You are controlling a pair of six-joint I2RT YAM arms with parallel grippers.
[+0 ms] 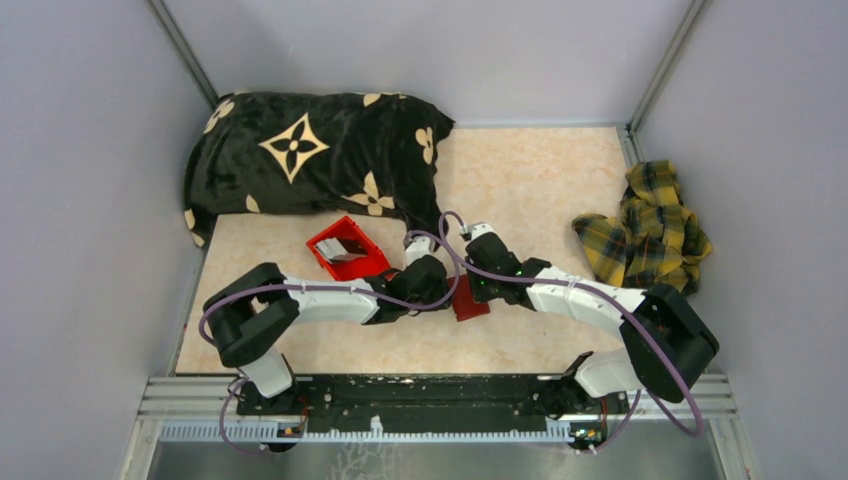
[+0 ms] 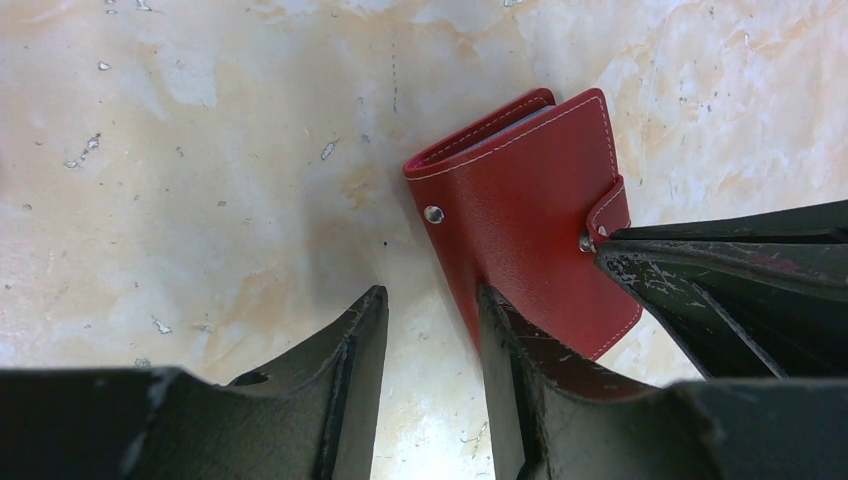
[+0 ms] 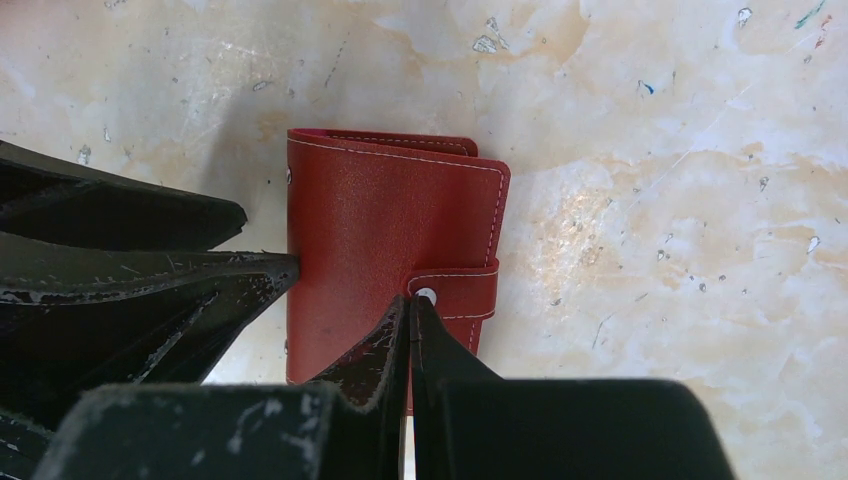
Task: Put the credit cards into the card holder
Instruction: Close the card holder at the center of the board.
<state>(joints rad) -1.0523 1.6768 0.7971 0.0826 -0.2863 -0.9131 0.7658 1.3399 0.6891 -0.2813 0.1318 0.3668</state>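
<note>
The card holder [image 2: 525, 215] is a dark-red wallet lying folded shut on the marbled table, its snap tab [image 3: 455, 292] wrapped over one edge. It also shows between the two arms [image 1: 470, 304]. My left gripper [image 2: 432, 292] is open and straddles the wallet's long edge: one finger [image 2: 520, 350] is over the cover, the other over bare table. My right gripper [image 3: 410, 300] is shut with nothing between its jaws, its tips touching the metal snap on the tab. A pale grey-white stack that looks like the credit cards [image 1: 347, 250] lies in the red bin.
The bright red plastic bin [image 1: 326, 254] stands just left of the grippers. A black pillow with tan flower shapes [image 1: 310, 160] fills the back left. A yellow plaid cloth [image 1: 650, 230] is bunched at the right wall. Grey walls close in on three sides.
</note>
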